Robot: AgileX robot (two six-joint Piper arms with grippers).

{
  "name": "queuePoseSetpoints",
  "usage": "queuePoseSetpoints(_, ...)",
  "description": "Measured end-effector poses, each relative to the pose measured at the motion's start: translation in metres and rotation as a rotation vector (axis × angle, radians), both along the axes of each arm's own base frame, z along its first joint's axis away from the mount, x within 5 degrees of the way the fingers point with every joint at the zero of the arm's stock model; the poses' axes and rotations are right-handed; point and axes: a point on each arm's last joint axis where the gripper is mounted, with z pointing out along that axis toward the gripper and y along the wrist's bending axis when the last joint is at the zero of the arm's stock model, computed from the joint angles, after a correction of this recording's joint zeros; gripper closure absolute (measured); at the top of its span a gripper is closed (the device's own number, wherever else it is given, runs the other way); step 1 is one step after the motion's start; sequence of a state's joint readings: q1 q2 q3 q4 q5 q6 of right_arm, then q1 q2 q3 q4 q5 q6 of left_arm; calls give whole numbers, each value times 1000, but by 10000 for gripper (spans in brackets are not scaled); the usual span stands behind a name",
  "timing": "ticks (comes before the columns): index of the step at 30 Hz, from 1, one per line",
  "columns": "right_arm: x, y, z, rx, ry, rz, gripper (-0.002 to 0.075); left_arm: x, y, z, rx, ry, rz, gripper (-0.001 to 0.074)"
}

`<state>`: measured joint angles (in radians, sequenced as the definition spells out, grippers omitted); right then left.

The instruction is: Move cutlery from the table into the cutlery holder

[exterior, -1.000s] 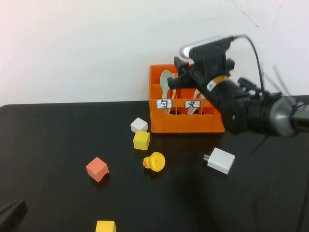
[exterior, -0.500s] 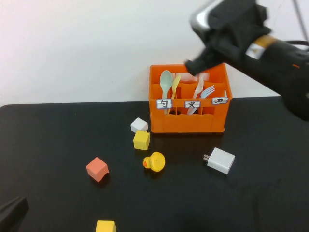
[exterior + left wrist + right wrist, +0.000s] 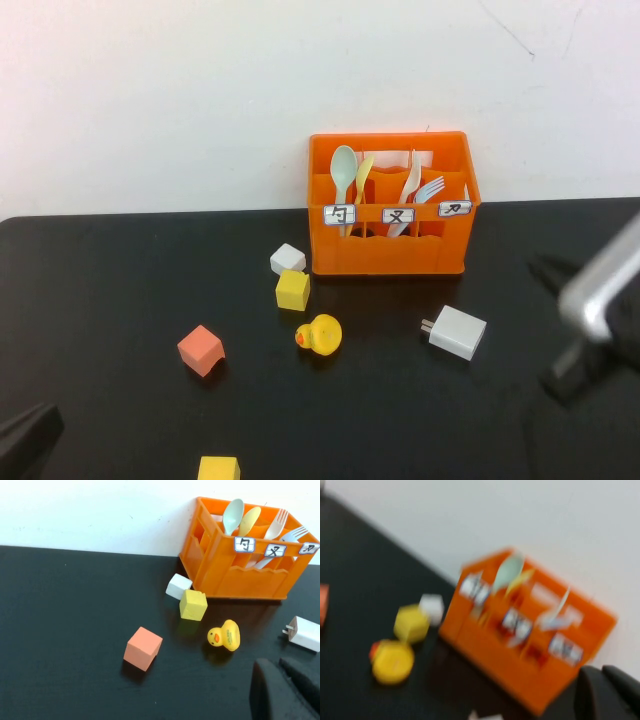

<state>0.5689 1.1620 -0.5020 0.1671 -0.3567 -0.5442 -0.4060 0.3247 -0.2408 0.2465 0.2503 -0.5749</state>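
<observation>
Cutlery sits upright in the cutlery holder [image 3: 390,250], upper centre of the high view: mint-green spoon [image 3: 344,170] in the left compartment beside a pale yellow utensil [image 3: 364,177], light blue fork [image 3: 430,188] further right next to a cream utensil [image 3: 411,185]. On the black table [image 3: 120,290] below: white cube [image 3: 288,259], yellow cube [image 3: 293,289], rubber duck [image 3: 320,335], salmon cube [image 3: 201,349], white charger [image 3: 457,331], another yellow block [image 3: 218,468] at the bottom edge. My right gripper [image 3: 575,375] is at the right edge, blurred; my left gripper [image 3: 25,445] pokes in at the lower left corner.

Left wrist view: holder [image 3: 240,575] upper right, spoon [image 3: 232,516] and fork [image 3: 295,533] standing in it, my left fingers [image 3: 270,695] pressed together at lower right, holding nothing.

Right wrist view: blurred, holder [image 3: 520,640] in the centre, spoon [image 3: 507,570] just visible, my right fingers [image 3: 592,697] closed and empty at lower right.
</observation>
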Motion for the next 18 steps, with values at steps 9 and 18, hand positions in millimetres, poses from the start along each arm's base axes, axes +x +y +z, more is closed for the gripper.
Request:
queuePoseSetpoints(9, -56, -32, -32, -85, 113, 40, 728, 0, 0, 0, 15, -5, -5, 736)
queuePoseSetpoints(18, -102, -57, -11, -84, 91, 91, 728, 0, 0, 0, 18, -2, -4, 736)
